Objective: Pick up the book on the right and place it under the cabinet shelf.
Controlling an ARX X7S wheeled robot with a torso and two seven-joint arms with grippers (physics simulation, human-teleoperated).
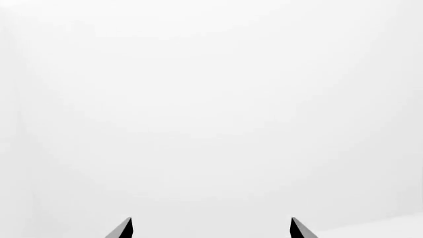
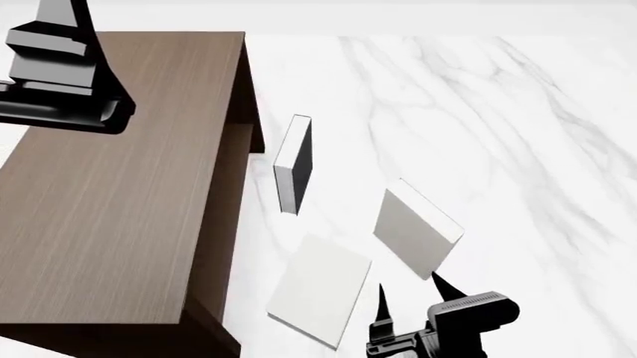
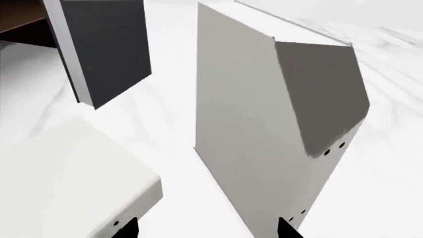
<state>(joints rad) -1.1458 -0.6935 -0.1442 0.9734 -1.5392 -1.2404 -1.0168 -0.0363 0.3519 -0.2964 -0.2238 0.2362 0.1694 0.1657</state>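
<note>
The book (image 2: 418, 227) is a thin white slab that stands tilted on edge at the right of the marble floor. It fills the middle of the right wrist view (image 3: 251, 139), with tiny dark dots near its lower edge. The dark-brown cabinet (image 2: 110, 201) lies at the left, with its recessed side (image 2: 242, 142) facing the books. My right gripper (image 2: 408, 287) is open and empty, low and just short of the book, and shows in its own view (image 3: 208, 229). My left gripper (image 1: 211, 229) is open and empty and faces blank white. Its arm (image 2: 60, 74) hangs over the cabinet's far end.
A white book with a dark grey face (image 2: 294, 160) stands upright beside the cabinet's recess and shows in the right wrist view (image 3: 106, 49). A thin white book (image 2: 321, 287) lies flat left of my right gripper, near the cabinet (image 3: 66, 173). Bare marble floor (image 2: 518, 134) stretches to the right.
</note>
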